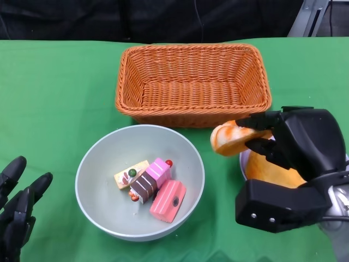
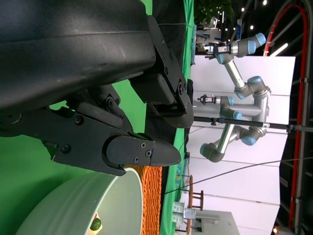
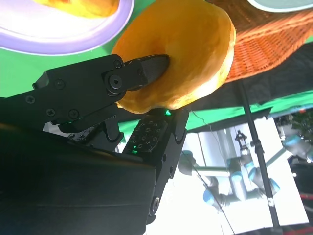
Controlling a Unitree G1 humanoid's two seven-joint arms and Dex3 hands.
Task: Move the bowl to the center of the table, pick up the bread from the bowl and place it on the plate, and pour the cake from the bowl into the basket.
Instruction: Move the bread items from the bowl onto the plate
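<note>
Two black hands frame our green table (image 1: 54, 87). Beyond our fingers sits the wicker basket (image 1: 193, 83), and between the hands the pale bowl (image 1: 139, 180) holds several small cakes (image 1: 154, 187). Our right hand (image 1: 294, 147) pinches the bread (image 1: 232, 137) between its fingers, raised beside the plate (image 1: 246, 164), which that hand mostly hides. Our left hand (image 1: 19, 210) hangs released, fingers spread, just beside the bowl.
</note>
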